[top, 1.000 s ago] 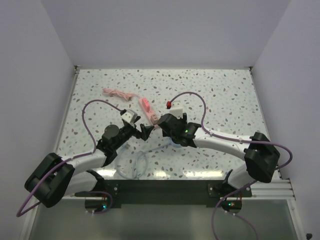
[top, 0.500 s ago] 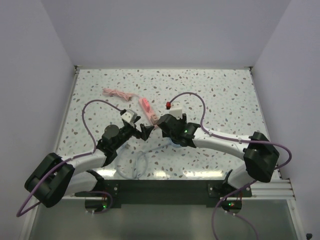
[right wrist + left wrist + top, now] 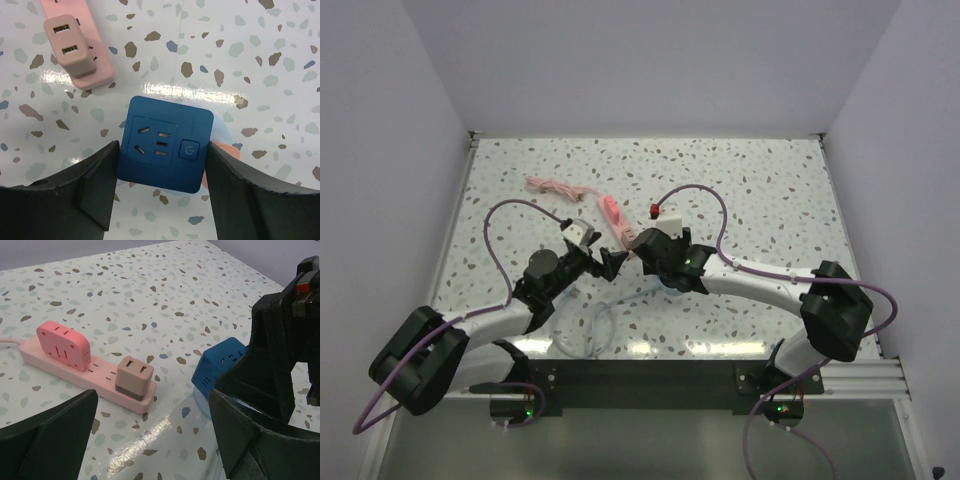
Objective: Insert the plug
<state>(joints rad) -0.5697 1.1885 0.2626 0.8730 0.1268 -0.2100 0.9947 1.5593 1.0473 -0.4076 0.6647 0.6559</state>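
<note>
Speckled terrazzo tabletop [image 3: 770,190] carries everything, and both arms reach in to meet near its centre. Left end effector [image 3: 152,397] is spread wide and empty, hovering low and aimed at the near end of the strip. Right end effector [image 3: 162,150] comes down from above with a finger against each side of the plug, so it reads as pinching it, though grip force can't be judged. Long pink plastic power strip [image 3: 100,377] lies flat, with its cord running off toward the far left. Blue square plastic plug cube [image 3: 155,125], the task's thing, is held over a pale round socket just beside the strip's near end but apart from it. Its socket face and round button point up and its prongs are hidden underneath. The pale socket and a small pink bit show under its right edge, unclear what the pink bit is. Rounded pink adapter block [image 3: 62,342] is seated at the strip's far part. Beige two-port USB charger [image 3: 132,377] is seated at the near end, with only a short bare stretch showing between the two. Step in hand, by my read: grasp is made, cube lifted and brought over the round socket. Next move calls for squaring the prongs to the round socket beneath and pressing straight down. The left end effector probably needs to hold the round socket so it doesn't slide.
</note>
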